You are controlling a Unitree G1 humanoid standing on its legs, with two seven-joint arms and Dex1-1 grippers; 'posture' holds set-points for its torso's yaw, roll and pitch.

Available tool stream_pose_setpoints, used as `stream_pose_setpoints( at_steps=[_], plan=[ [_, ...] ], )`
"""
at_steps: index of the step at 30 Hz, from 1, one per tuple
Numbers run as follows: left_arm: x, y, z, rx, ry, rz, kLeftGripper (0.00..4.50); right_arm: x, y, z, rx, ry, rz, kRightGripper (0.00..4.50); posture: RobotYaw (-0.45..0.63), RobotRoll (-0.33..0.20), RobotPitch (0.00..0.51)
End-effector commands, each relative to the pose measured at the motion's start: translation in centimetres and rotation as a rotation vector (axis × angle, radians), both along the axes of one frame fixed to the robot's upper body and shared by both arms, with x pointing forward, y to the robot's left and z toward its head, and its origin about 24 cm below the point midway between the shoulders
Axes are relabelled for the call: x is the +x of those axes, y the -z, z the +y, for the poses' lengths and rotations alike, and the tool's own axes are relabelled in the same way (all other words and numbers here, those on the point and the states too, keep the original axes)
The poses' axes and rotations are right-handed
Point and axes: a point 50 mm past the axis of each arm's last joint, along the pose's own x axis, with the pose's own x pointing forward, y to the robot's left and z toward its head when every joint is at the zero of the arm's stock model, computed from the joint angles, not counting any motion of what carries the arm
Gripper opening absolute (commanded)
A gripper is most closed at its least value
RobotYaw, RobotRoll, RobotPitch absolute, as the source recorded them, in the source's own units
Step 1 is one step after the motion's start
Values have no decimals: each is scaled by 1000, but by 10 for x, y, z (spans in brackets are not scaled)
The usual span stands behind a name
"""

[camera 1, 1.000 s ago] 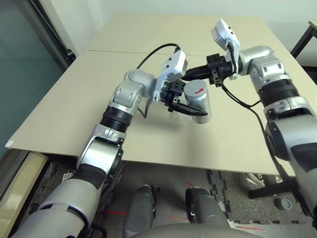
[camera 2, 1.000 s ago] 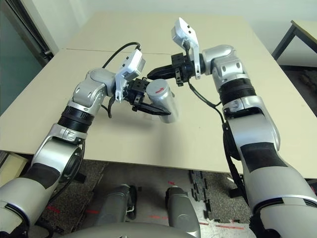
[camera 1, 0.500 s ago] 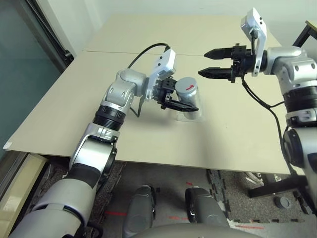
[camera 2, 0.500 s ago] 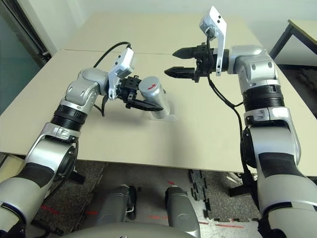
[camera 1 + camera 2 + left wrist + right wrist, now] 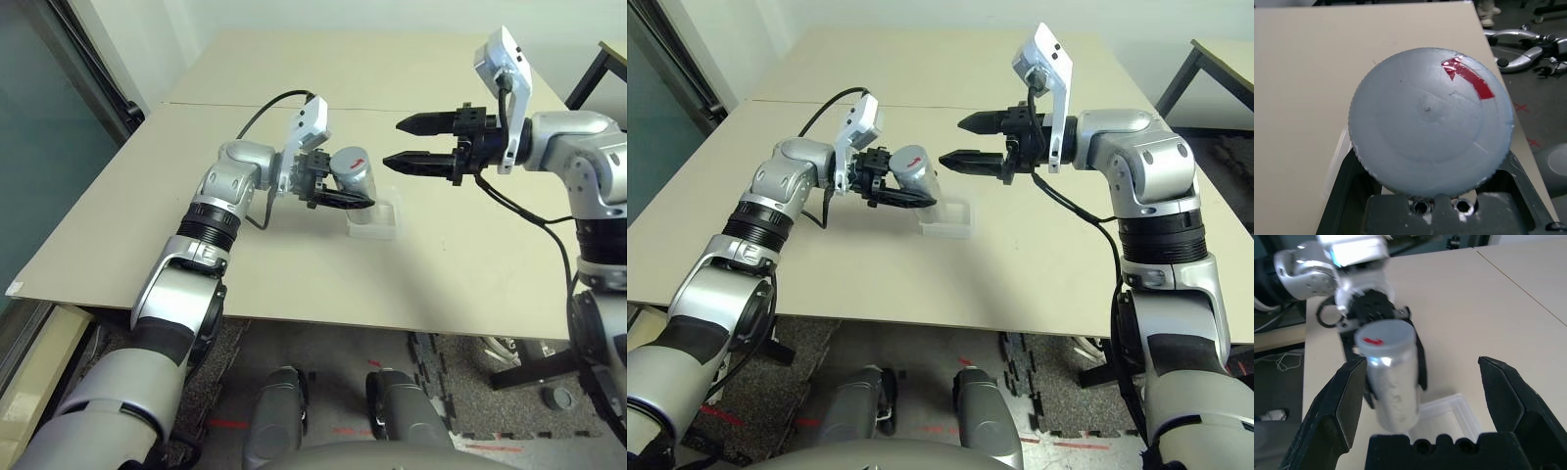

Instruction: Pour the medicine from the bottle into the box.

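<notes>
Grey cap (image 5: 1430, 127): red curved arrow (image 5: 1468, 77), nothing lettered that I can read
Floor (image 5: 1520, 90): two red crosses (image 5: 1521, 107)

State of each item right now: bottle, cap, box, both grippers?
Bottle: gripped, slightly tilted, held near the box.
Cap: on the bottle, red arrow on top.
Box: on the table, no lid on it.
Left gripper: closed on the bottle.
Right gripper: open, nothing between its fingers.
</notes>
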Motion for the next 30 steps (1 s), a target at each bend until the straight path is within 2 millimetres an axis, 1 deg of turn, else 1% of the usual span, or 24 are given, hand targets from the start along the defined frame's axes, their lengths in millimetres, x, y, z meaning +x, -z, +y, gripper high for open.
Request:
stream_pose_setpoints(
  at_steps=[1,6,14,20,30],
  plan=[
    [4,-2,-1,29,-9,-20,2673,-6,1,10,-12,-35,8,4500,-71,0,64],
    [6,-1,-2,36,-8,-16,2673,-7,4,20,-39,-63,8,4500,-71,0,69],
    [6,-2,-8,33,3,-21,2673,2,8,34,-74,-44,-39,4500,-63,0,76],
    [6,-2,-10,30,12,-21,2673,4,12,45,-90,-63,-52,4500,-58,0,77],
    [4,-4,-15,20,27,-25,2673,11,18,51,-126,-51,-68,4500,-50,0,81]
  ],
)
